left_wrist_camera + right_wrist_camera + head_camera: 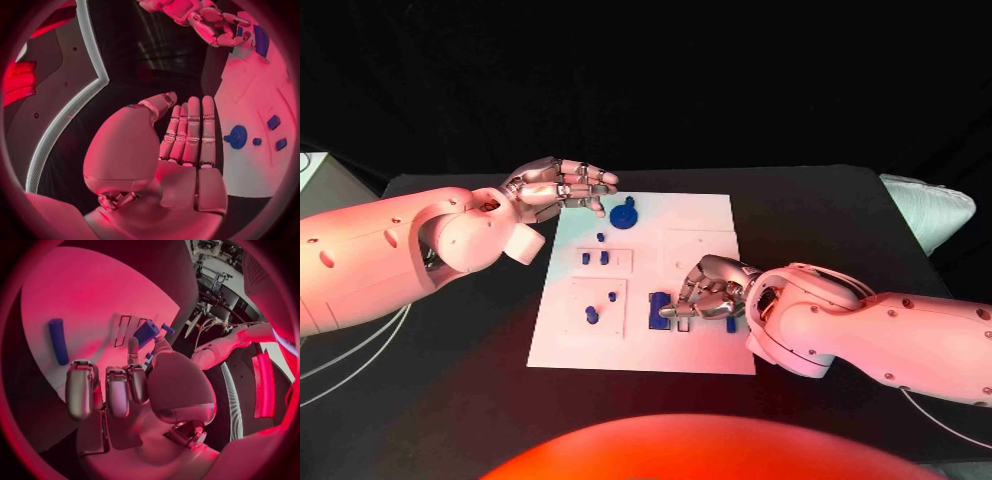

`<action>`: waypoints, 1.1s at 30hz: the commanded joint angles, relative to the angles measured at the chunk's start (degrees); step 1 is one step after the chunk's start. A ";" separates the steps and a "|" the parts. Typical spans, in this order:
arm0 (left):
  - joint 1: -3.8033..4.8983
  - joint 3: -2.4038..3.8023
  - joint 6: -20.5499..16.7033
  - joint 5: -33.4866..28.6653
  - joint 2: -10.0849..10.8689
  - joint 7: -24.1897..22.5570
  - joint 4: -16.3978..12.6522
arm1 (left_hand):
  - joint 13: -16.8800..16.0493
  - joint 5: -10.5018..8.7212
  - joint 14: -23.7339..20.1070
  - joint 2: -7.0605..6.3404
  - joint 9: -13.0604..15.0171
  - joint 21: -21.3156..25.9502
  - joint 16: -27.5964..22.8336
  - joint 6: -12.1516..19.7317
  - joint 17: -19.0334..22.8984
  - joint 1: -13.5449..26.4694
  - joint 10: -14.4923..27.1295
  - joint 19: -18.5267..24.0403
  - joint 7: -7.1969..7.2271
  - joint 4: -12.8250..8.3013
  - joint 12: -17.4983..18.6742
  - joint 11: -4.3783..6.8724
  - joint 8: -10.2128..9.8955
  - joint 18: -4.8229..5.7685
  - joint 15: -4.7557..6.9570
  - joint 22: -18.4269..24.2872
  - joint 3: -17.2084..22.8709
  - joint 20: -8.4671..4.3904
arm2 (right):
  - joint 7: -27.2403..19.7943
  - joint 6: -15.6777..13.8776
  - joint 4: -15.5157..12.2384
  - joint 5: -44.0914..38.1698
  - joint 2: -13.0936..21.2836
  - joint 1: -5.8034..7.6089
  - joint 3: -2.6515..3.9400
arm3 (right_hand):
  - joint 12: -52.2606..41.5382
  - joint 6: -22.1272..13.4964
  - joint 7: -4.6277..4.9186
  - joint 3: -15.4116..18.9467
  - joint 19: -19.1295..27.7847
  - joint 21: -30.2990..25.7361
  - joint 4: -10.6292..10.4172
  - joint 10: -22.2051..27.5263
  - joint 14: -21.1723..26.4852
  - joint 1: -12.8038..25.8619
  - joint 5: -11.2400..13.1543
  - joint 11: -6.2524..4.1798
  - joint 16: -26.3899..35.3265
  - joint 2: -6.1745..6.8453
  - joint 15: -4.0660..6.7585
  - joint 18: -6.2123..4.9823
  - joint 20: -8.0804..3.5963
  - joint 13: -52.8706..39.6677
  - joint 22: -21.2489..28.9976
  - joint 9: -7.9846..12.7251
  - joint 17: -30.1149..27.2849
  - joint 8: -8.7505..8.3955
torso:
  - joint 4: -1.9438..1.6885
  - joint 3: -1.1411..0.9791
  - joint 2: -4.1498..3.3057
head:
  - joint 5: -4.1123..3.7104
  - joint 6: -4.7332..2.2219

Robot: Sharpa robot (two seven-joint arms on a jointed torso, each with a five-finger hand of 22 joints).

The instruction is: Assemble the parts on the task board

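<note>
Right hand (701,295) curls over blue parts (664,305) on the board (697,215), grip unclear; left hand (564,187) waits open alongside, holding nothing.

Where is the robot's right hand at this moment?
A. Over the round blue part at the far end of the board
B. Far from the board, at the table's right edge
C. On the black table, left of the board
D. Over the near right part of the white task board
D: in the head view the right hand is over the near right part of the task board, while the round blue part lies at the far end, near the left hand.
</note>
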State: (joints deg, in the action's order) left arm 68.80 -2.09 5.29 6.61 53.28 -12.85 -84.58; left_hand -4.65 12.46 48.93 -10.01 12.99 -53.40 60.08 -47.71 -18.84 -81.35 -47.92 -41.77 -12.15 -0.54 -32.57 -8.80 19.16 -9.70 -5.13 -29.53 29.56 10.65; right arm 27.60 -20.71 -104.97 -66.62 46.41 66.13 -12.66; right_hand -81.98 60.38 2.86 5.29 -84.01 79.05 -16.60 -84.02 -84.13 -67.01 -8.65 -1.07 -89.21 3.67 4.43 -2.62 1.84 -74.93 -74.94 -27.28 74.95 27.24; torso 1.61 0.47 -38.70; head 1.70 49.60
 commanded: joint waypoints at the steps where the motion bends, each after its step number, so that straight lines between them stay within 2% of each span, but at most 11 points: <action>1: 0.01 0.03 0.85 -0.38 -0.07 -0.25 -0.09 | 0.08 0.32 -0.40 0.41 -0.06 0.28 -0.29 0.41 0.07 0.15 0.31 -0.26 0.10 0.35 -0.38 -0.08 0.20 -0.73 0.01 0.05 -0.04 -0.04 | -2.46 -0.40 -0.22 0.15 -0.01 -0.22 0.00 | -0.58 0.13 -0.30 0.37 -4.32 0.22 0.21 -2.72 -5.59 -1.60 0.57 -0.42 -0.15 -0.12 0.53 0.80 -0.60 -10.39 -12.65 -0.16 13.83 0.48 | 0.00 0.04 0.02 | -0.08 0.02; 2: 0.01 0.03 0.86 -0.38 -0.08 -0.25 -0.09 | 0.08 0.32 -0.40 0.41 -0.06 0.28 -0.29 0.41 0.07 0.15 0.31 -0.26 0.10 0.35 -0.38 -0.08 0.20 -0.73 0.01 0.05 -0.04 -0.04 | -2.32 -0.19 -0.18 0.04 -0.05 -0.27 0.00 | -0.69 0.11 -0.35 0.40 -4.35 0.42 0.17 -2.77 -5.60 -2.26 0.98 -0.47 -0.17 -0.23 0.58 0.83 -0.64 -10.48 -12.69 -0.20 13.88 0.66 | -0.03 0.06 0.04 | -0.06 0.03; 4: 0.01 0.03 0.88 -0.38 -0.10 -0.22 -0.09 | 0.08 0.32 -0.40 0.41 -0.06 0.28 -0.29 0.41 0.07 0.15 0.31 -0.26 0.10 0.35 -0.38 -0.08 0.20 -0.73 0.01 0.05 -0.04 -0.04 | -1.99 0.11 -0.06 -0.23 -0.14 -0.34 0.00 | -0.93 0.08 -0.45 0.01 -4.42 0.81 0.02 -2.92 -5.60 -3.66 4.69 -0.58 -0.17 -0.74 0.68 0.90 -0.76 -10.68 -12.78 -0.30 13.88 1.16 | -0.07 0.07 0.03 | -0.06 0.11; 10: 0.01 0.03 0.93 -0.37 -0.08 -0.09 -0.08 | 0.08 0.32 -0.40 0.41 -0.06 0.28 -0.29 0.41 0.07 0.15 0.31 -0.26 0.10 0.35 -0.38 -0.08 0.20 -0.73 0.01 0.05 -0.04 -0.04 | -0.67 1.50 0.23 -1.36 -0.52 -0.59 0.00 | -2.20 0.52 -0.80 -0.87 -4.68 2.38 0.26 -3.55 -5.73 -5.68 4.70 -0.87 -0.46 -1.40 0.88 1.16 -0.89 -11.49 -13.13 -0.38 14.42 1.76 | -0.12 0.06 -0.01 | -0.07 0.19; 15: 0.01 0.03 0.96 -0.37 -0.07 -0.07 -0.10 | 0.08 0.32 -0.40 0.41 -0.06 0.28 -0.29 0.41 0.07 0.15 0.31 -0.26 0.10 0.35 -0.38 -0.08 0.20 -0.73 0.01 0.05 -0.04 -0.04 | 0.07 2.65 0.31 -2.37 -0.91 -0.72 0.00 | -2.75 0.85 -1.13 -1.70 -4.91 3.75 0.43 -3.85 -5.87 -7.68 5.37 -1.16 -0.79 -1.34 1.08 1.39 -1.07 -11.85 -13.43 -0.34 15.05 2.13 | -0.08 0.09 0.02 | -0.03 0.28; 22: 0.01 0.03 0.98 -0.37 -0.08 -0.07 -0.09 | 0.08 0.32 -0.40 0.41 -0.06 0.28 -0.29 0.41 0.07 0.15 0.31 -0.26 0.10 0.35 -0.38 -0.08 0.20 -0.73 0.01 0.05 -0.04 -0.04 | 1.11 2.06 0.51 -3.85 -1.18 -0.89 0.00 | -2.79 1.04 -1.33 -2.27 -4.99 4.28 0.48 -3.92 -5.87 -8.95 5.34 -1.33 -0.79 -1.19 1.18 1.47 -1.17 -11.89 -13.55 -0.27 15.05 2.32 | -0.06 0.04 0.03 | -0.01 0.34; 28: 0.01 0.03 0.99 -0.37 -0.09 -0.05 -0.05 | 0.08 0.32 -0.40 0.41 -0.06 0.28 -0.29 0.41 0.07 0.15 0.31 -0.26 0.10 0.35 -0.38 -0.08 0.20 -0.73 0.01 0.05 -0.04 -0.04 | 1.65 0.89 1.13 -4.60 -1.21 -0.97 0.01 | -2.94 1.10 -1.44 -3.45 -5.05 4.66 0.11 -4.02 -5.87 -9.85 4.99 -1.46 -0.79 -2.67 1.31 1.54 -1.30 -12.01 -13.63 -0.04 15.05 2.37 | -0.06 0.06 0.02 | -0.10 0.29; 29: 0.01 0.03 0.99 -0.37 -0.11 -0.04 -0.03 | 0.13 0.34 -0.45 0.42 -0.14 0.56 -0.23 0.51 0.07 0.21 0.41 -0.35 0.10 0.58 -0.46 -0.08 0.30 -0.76 0.01 0.23 0.02 -0.01 | 1.61 0.86 1.21 -4.59 -1.19 -0.98 0.01 | -3.02 1.10 -1.42 -3.69 -5.06 4.73 -0.03 -4.06 -5.87 -9.61 5.11 -1.45 -0.79 -3.27 1.31 1.55 -1.32 -12.07 -13.65 0.02 15.05 2.38 | -0.06 0.07 0.02 | -0.14 0.31; 33: 0.01 0.03 1.02 -0.37 -0.21 -0.01 0.04 | 0.13 0.34 -0.45 0.42 -0.14 0.56 -0.23 0.51 0.07 0.21 0.41 -0.35 0.10 0.58 -0.46 -0.08 0.30 -0.76 0.01 0.23 0.02 -0.01 | 1.22 1.40 1.39 -4.46 -1.17 -1.00 0.01 | -3.08 1.10 -1.42 -3.69 -5.09 4.92 -0.03 -4.09 -5.87 -9.57 5.15 -1.44 -0.79 -3.30 1.31 1.58 -1.32 -12.10 -13.69 0.03 15.05 2.38 | 0.03 0.10 0.00 | -0.16 0.32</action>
State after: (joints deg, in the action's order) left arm 68.80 -2.10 5.34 6.61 53.20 -12.61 -84.47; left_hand -4.57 12.46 48.93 -10.01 12.90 -52.97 60.08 -47.50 -18.84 -81.35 -47.92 -41.77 -11.94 -0.22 -32.83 -8.80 19.16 -9.70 -5.13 -29.34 29.57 10.65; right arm 27.97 -19.68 -104.12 -69.74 45.20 65.26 -12.59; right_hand -84.87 61.41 1.84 1.94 -84.01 83.70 -16.74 -84.01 -83.92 -76.69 -3.38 -2.29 -89.77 1.23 5.45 -1.69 1.03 -75.08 -74.92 -27.31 74.93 29.27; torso 1.57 0.53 -38.68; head 1.55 49.92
